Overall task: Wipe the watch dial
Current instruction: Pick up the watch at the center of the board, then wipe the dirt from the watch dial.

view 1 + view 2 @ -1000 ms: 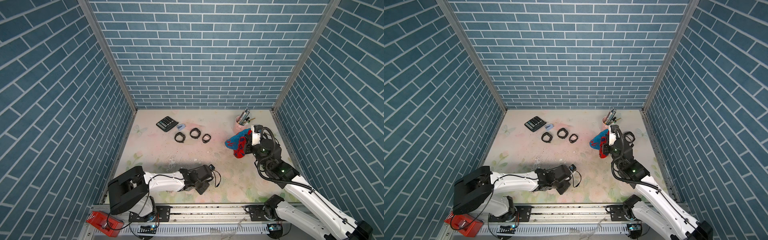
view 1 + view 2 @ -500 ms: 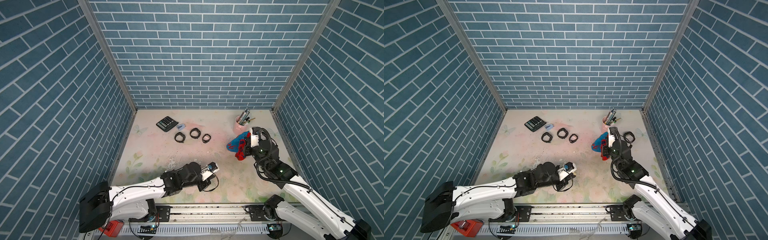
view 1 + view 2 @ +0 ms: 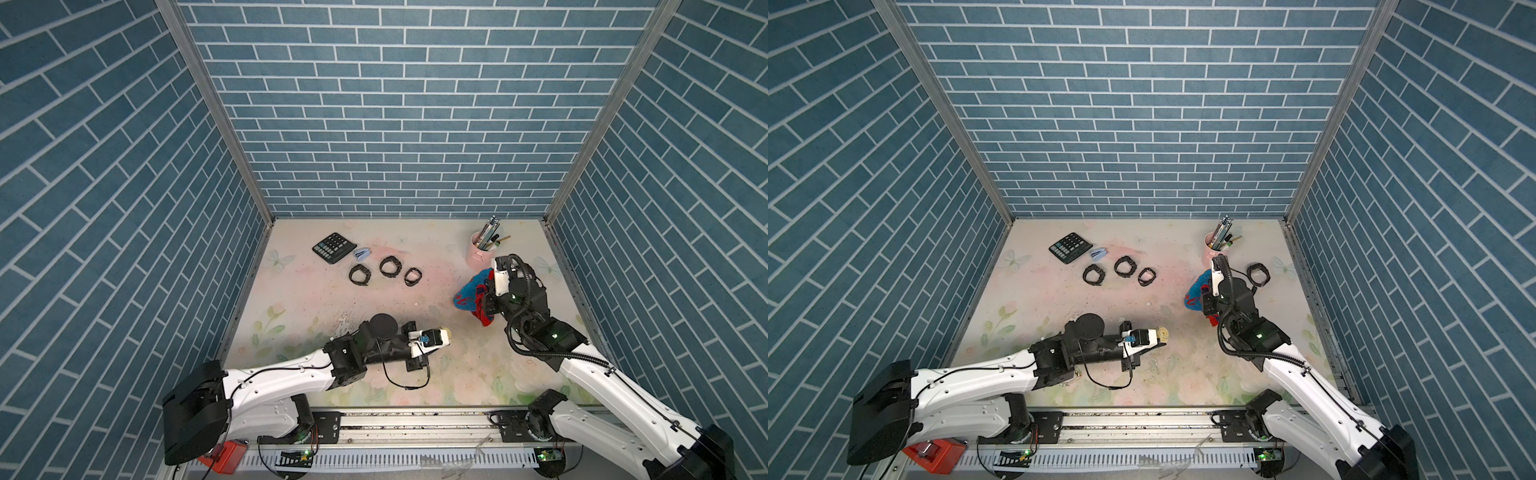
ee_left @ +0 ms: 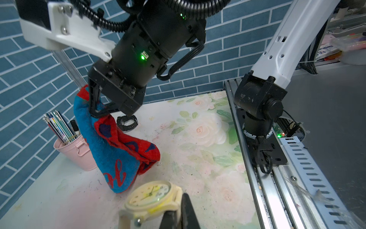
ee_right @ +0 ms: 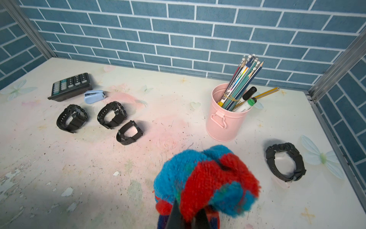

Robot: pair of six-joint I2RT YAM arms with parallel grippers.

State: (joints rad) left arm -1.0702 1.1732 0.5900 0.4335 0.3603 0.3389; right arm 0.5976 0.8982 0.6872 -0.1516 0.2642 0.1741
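Note:
A cream watch [image 4: 152, 198] sits clamped in my left gripper [image 4: 174, 217], its pale dial [image 4: 150, 193] facing up; one black finger [image 4: 188, 208] presses against the case. In both top views the watch [image 3: 445, 331] [image 3: 1163, 333] shows at the tip of the outstretched left arm, near the table's middle front. My right gripper [image 5: 188, 215] is shut on a red and blue cloth [image 5: 208, 178], which hangs from it [image 4: 122, 150] just beyond the watch. In both top views the cloth [image 3: 471, 295] [image 3: 1195, 293] lies to the right of and behind the watch.
Three black watches [image 3: 388, 270] lie in a row at the back, beside a calculator [image 3: 334, 247] and a small blue stapler [image 3: 362, 253]. A pink pencil cup [image 3: 478, 253] stands behind the cloth. Another black watch [image 3: 1258, 274] lies far right. The metal rail [image 3: 415, 419] borders the front.
My left arm has unfolded and reached out to the right, carrying the cream watch toward the cloth. The right gripper with the cloth has shifted slightly toward the front.

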